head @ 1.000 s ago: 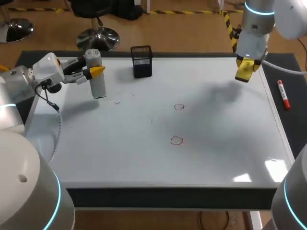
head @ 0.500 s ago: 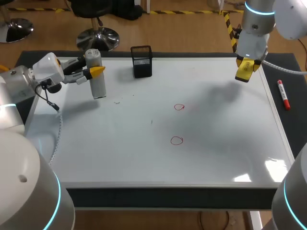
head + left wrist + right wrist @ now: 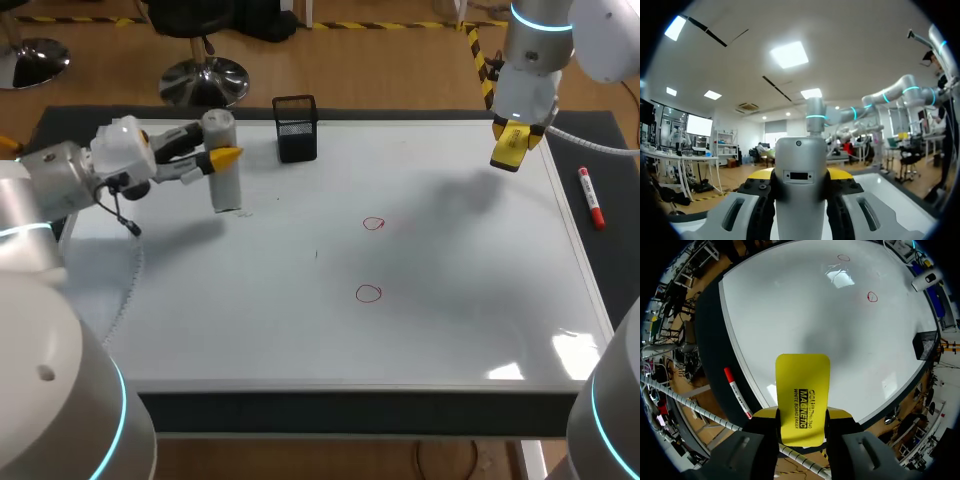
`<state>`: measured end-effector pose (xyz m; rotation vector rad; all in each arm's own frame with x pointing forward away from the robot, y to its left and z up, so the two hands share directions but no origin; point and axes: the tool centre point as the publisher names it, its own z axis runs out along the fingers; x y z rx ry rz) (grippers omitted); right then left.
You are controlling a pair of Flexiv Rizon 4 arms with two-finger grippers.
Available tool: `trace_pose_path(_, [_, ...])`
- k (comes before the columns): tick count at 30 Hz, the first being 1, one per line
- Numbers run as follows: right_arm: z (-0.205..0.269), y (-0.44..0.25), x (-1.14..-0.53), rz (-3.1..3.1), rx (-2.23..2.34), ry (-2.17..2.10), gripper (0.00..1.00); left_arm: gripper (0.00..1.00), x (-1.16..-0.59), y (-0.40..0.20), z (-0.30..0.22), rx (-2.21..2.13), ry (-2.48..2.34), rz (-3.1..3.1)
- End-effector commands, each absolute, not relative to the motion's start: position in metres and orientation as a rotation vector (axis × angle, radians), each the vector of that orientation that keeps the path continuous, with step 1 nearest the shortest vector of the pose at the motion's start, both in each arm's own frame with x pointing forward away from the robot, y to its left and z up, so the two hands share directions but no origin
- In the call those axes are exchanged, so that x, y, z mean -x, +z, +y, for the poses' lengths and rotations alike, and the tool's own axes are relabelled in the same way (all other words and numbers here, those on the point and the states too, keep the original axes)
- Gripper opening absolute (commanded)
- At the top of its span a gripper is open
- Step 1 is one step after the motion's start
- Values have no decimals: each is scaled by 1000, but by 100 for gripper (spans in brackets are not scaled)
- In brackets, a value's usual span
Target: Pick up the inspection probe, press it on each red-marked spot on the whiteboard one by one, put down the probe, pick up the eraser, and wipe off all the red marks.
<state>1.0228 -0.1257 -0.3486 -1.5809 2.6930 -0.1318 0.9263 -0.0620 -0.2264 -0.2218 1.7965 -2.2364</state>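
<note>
Change since earlier frames: left hand (image 3: pixel 222 158) and the inspection probe (image 3: pixel 224 168) it carries have shifted toward the middle of the whiteboard (image 3: pixel 450 300), away from its left edge. The right arm has not shifted.
Left hand: clenched on the inspection probe, one yellow-tipped finger on either side of the grey cylinder, as the left wrist view (image 3: pixel 800 175) confirms.
Inspection probe: upright in the grasp (image 3: pixel 800 190), over the far left part of the whiteboard, near the mesh holder (image 3: pixel 295 128). Whether its lower end touches the board cannot be told.
Right hand: above the far right corner of the whiteboard (image 3: pixel 510 148), grasping the eraser (image 3: pixel 512 145) from two sides (image 3: pixel 802 416).
Eraser: yellow, flat, held clear of the board (image 3: pixel 802 395).
Far red mark: small ring near the board's middle (image 3: pixel 373 224) (image 3: pixel 872 296), well apart from both hands.
Near red mark: second ring (image 3: pixel 368 293) (image 3: pixel 843 257), closer to the board's front edge.
Red marker: lies on the dark table (image 3: pixel 610 135) just beside the whiteboard's right edge (image 3: pixel 591 198) (image 3: pixel 737 392).
</note>
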Motion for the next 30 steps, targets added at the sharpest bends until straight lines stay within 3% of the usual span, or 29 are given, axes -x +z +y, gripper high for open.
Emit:
trace_pose_path(1, [-126,-348,-1023,2693,1585,-136,0,0,-927,-225,-88,184,-2261,1782])
trace_pose_path(30, [-126,-348,-1023,2693,1585,-136,0,0,-918,-226,-282,-137,-2553,1867])
